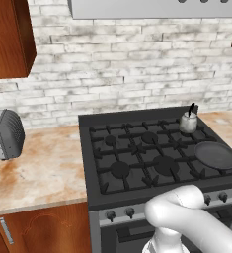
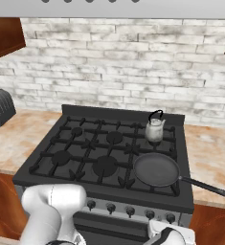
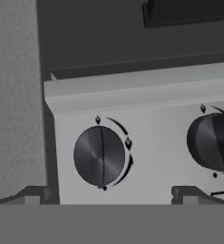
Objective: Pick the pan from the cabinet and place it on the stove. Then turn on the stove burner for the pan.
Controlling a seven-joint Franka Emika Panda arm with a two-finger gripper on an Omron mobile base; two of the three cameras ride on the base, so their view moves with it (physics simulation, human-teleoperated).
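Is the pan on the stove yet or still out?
On it: the pan sits flat on the stove's front right grate, handle overhanging.

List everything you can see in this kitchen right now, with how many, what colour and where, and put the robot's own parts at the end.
stove: one, black with a silver front, middle of the counter
pan: one, dark grey, on the stove's front right burner, handle pointing right
kettle: one, silver, on the back right burner
knobs: a row, dark, along the stove's front panel; two close in the hand view
toaster: one, silver, on the counter left of the stove
counter: tan stone, both sides of the stove
cabinet: reddish-brown, on the wall at upper left
range hood: one, grey, above the stove
arm: one, white, low before the stove front
tool: one, dark fingertips, open, facing the stove's rightmost knob
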